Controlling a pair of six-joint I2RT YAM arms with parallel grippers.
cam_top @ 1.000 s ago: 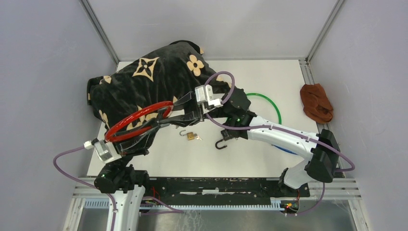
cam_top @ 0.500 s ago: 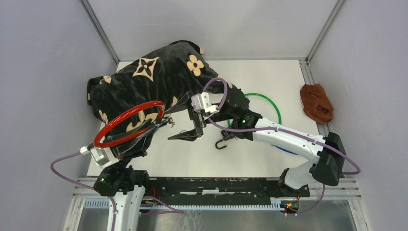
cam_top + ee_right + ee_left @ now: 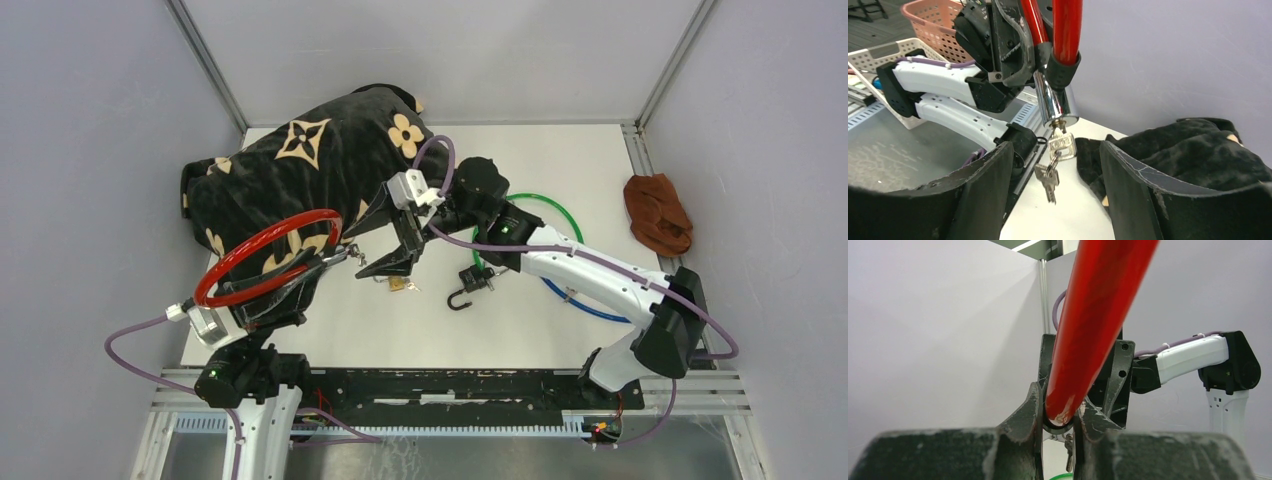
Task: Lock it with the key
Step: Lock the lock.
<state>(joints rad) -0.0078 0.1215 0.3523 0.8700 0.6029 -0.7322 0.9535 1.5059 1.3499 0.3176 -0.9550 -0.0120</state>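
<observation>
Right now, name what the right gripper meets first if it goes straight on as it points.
Most likely the keys hanging from the lock cylinder, centred between the right gripper's open fingers; depth unclear.

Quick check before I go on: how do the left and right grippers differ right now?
The left gripper is shut on the red cable lock; the right gripper is open and holds nothing. The left gripper's fingers clamp the cable beside its silver lock cylinder; the right gripper's fingers stand either side of the hanging silver keys in its wrist view, not touching them. Both are at the lock's cylinder end.
</observation>
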